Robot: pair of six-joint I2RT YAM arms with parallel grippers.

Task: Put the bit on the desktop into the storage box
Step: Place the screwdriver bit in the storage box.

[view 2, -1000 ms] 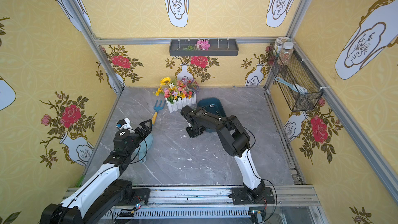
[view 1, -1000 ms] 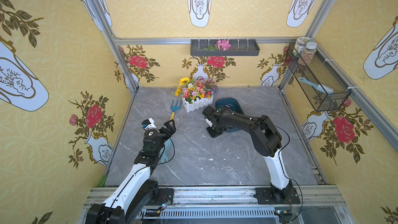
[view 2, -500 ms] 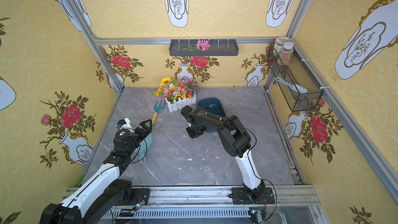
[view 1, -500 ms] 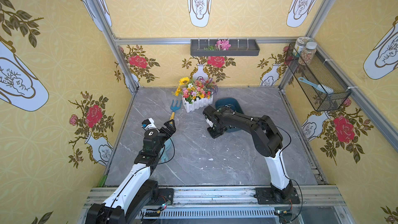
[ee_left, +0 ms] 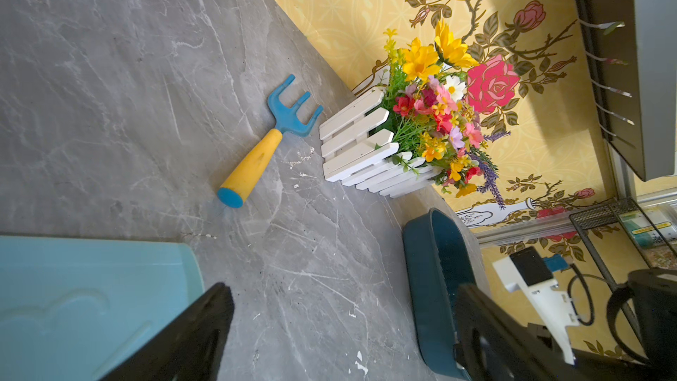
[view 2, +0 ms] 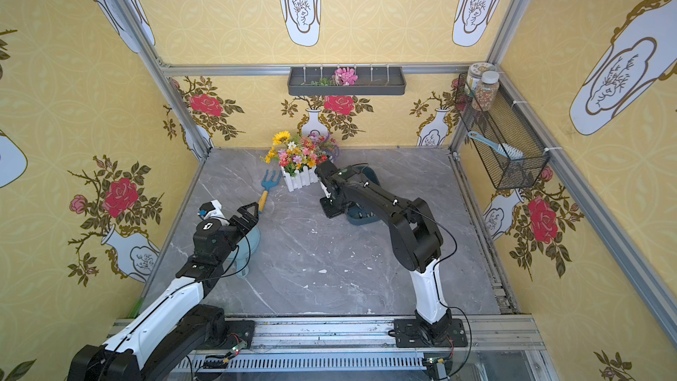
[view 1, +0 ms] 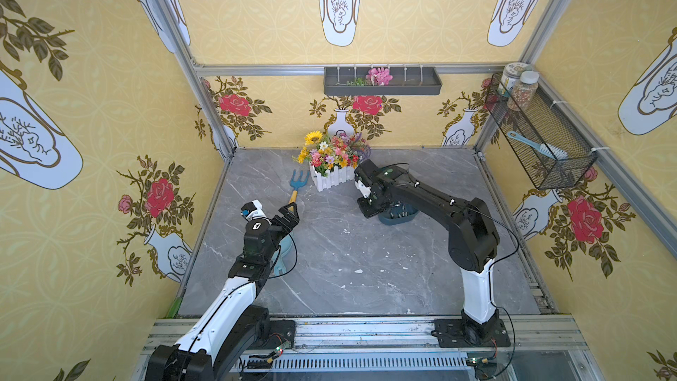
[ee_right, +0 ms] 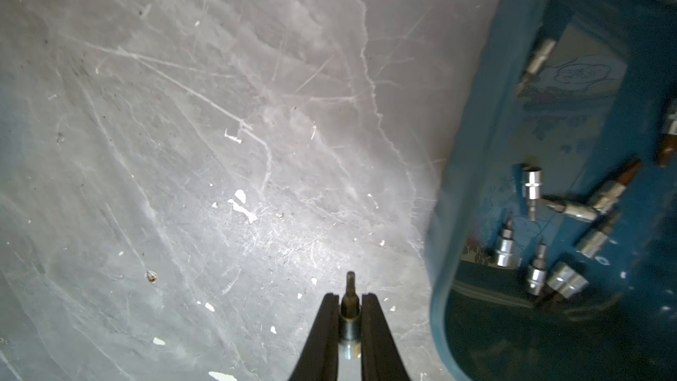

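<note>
Right wrist view, grasp just settled. My right gripper (ee_right: 350,296) is clenched on the bit (ee_right: 348,328), a small steel piece pinched between both fingers with its narrow tip poking out past them. Over the last second these jaws drew in their last little way and then held steady, while the arm rose in both top views; I read that as the pick being complete. The bit hangs over the desktop (ee_right: 183,141); whether it is already clear of the slab I cannot tell. The storage box (ee_right: 454,214) lies just beside it, with several other bits (ee_right: 533,185) already resting on its floor. What remains, by my judgement, is a lift over that low wall and a release. My left gripper (view 1: 291,214) stands spread wide and empty over the edge of the pale blue scoop (view 1: 284,251), well apart from the box.
</note>
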